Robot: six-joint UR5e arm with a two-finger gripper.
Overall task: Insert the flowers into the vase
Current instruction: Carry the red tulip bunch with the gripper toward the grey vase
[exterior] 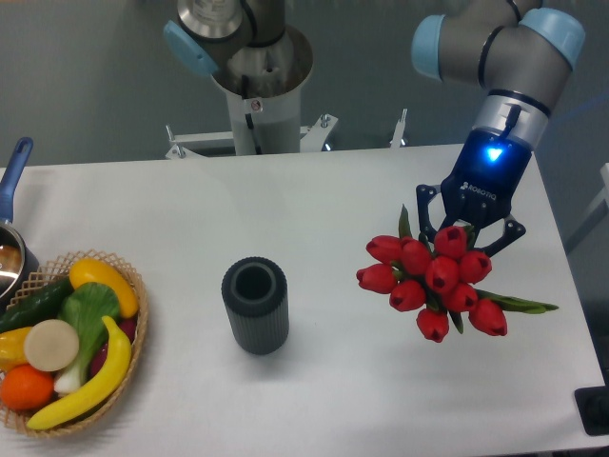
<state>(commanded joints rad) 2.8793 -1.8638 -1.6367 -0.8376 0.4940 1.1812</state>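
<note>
The gripper (468,231) is clamped on the flowers (436,280), holding them above the table well to the right of the vase (255,306). This looks like the carry step. Next, bring the stems over the vase's mouth and lower.

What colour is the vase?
Dark grey, finely ribbed vase, shown in the fixed camera view.
</note>
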